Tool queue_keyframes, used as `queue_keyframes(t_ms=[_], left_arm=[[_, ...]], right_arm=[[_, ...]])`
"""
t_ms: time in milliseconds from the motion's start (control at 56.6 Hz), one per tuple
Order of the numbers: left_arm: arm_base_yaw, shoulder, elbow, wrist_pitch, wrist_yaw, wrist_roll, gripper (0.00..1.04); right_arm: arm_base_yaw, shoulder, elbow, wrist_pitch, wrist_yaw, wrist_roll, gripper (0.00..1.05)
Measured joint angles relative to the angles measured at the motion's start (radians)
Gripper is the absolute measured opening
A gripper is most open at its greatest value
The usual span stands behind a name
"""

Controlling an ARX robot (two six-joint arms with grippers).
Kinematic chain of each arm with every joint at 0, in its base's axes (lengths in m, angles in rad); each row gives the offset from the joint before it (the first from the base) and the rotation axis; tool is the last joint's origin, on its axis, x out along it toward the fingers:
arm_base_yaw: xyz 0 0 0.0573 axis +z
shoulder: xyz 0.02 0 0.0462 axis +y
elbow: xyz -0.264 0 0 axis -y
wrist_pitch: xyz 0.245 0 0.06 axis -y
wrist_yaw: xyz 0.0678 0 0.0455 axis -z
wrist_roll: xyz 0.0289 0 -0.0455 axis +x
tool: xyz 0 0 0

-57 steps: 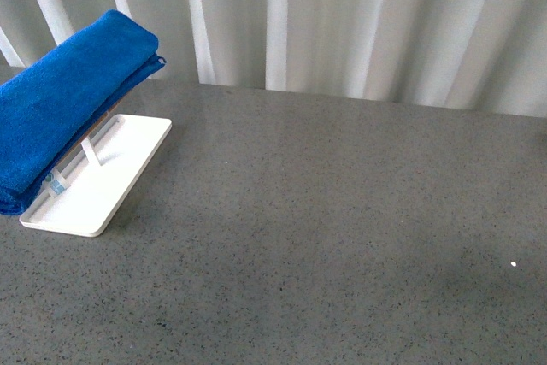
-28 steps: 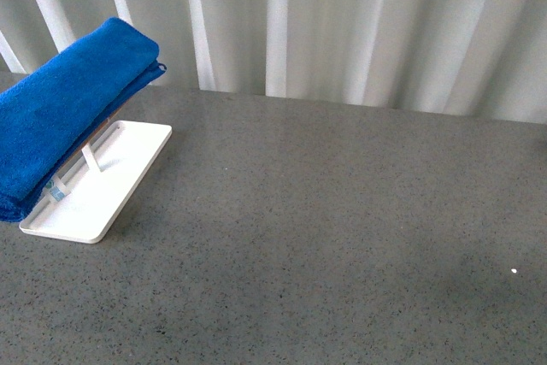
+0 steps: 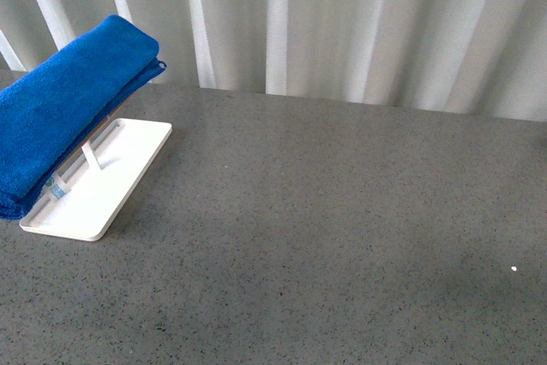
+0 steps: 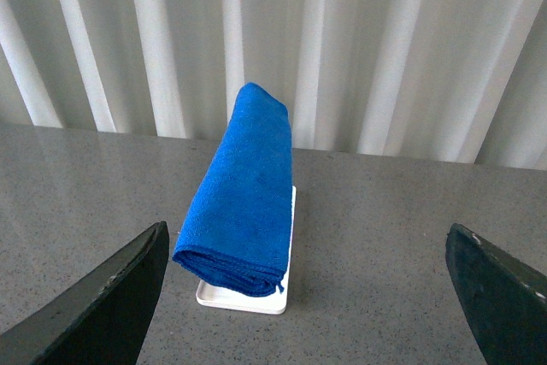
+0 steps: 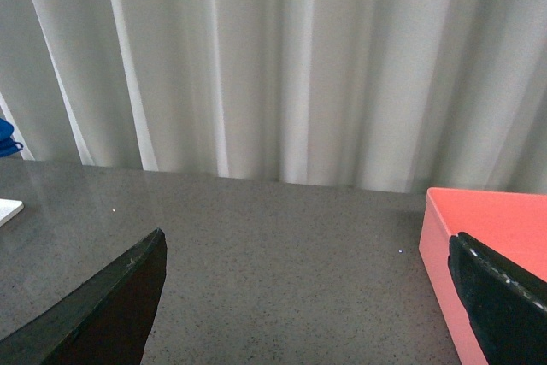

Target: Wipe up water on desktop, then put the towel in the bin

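right wrist alone: red bin (image 5: 491, 241) on bench (image 5: 282, 297) | left wrist, front: towel (image 4: 248, 185) resting on white tray (image 4: 244, 303) | left claw (image 4: 305, 230), right claw (image 5: 306, 235): spread wide, empty

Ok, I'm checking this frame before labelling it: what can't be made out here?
Water: none shows on the desktop in any view; perhaps too faint.
Right wrist view: the red container is cut off by the edge, inside unseen.
Front view: the towel runs off the left edge and covers part of the white tray.

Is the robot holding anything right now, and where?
Nothing. The left pincer and right pincer are open and empty; the towel rests over the white tray.
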Motion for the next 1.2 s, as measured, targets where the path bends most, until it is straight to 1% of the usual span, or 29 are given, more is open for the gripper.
queue_keyframes(t_ms=[177, 212, 247, 283, 318, 336, 371, 406, 477, 530, 583, 654, 707, 866, 1007, 1113, 1202], left_arm=[[0.0, 0.004, 0.002, -0.005, 0.005, -0.005, 0.98], [-0.011, 0.039, 0.031, -0.095, 0.01, -0.061, 0.98], [-0.042, 0.097, 0.071, -0.193, -0.006, -0.146, 0.98], [-0.097, 0.159, 0.109, -0.261, -0.061, -0.229, 0.98], [-0.152, 0.208, 0.134, -0.254, -0.106, -0.28, 0.98], [-0.168, 0.232, 0.145, -0.237, -0.11, -0.293, 0.98], [-0.177, 0.261, 0.164, -0.208, -0.109, -0.304, 0.98], [-0.18, 0.327, 0.203, -0.141, -0.096, -0.312, 0.98], [-0.165, 0.443, 0.263, -0.043, -0.077, -0.312, 0.98], [-0.144, 0.581, 0.335, 0.037, -0.054, -0.309, 0.98], [-0.127, 0.702, 0.405, 0.081, -0.027, -0.304, 0.98], [-0.114, 0.872, 0.518, 0.098, -0.006, -0.282, 0.98], [-0.109, 0.988, 0.607, 0.095, -0.019, -0.258, 0.98], [-0.088, 1.312, 0.924, -0.023, -0.028, -0.199, 0.98], [-0.05, 1.569, 1.207, -0.148, -0.084, -0.121, 0.98], [-0.013, 1.717, 1.358, -0.239, -0.127, -0.074, 0.98], [0.011, 1.809, 1.427, -0.283, -0.113, -0.046, 0.98]], right_arm=[[0.0, 0.0, 0.0, 0.0, 0.0, 0.0, 0.98], [0.0, 0.0, 0.0, 0.0, 0.0, 0.0, 0.98], [0.0, 0.0, 0.0, 0.0, 0.0, 0.0, 0.98], [0.0, 0.0, 0.0, 0.0, 0.0, 0.0, 0.98], [0.0, 0.0, 0.0, 0.0, 0.0, 0.0, 0.98], [0.0, 0.0, 0.0, 0.0, 0.0, 0.0, 0.98], [0.0, 0.0, 0.0, 0.0, 0.0, 0.0, 0.98], [0.0, 0.0, 0.0, 0.0, 0.0, 0.0, 0.98], [0.0, 0.0, 0.0, 0.0, -0.001, 0.0, 0.98], [0.0, 0.0, 0.0, 0.0, 0.0, 0.0, 0.98], [0.0, 0.0, 0.0, 0.0, 0.0, 0.0, 0.98], [0.0, 0.0, 0.0, 0.0, 0.0, 0.0, 0.98], [0.0, 0.0, 0.0, 0.0, 0.0, 0.0, 0.98], [0.0, 0.0, 0.0, 0.0, 0.0, 0.0, 0.98], [0.0, 0.0, 0.0, 0.0, 0.0, 0.0, 0.98], [0.0, 0.0, 0.0, 0.0, 0.0, 0.0, 0.98], [0.0, 0.0, 0.0, 0.0, 0.0, 0.0, 0.98]])
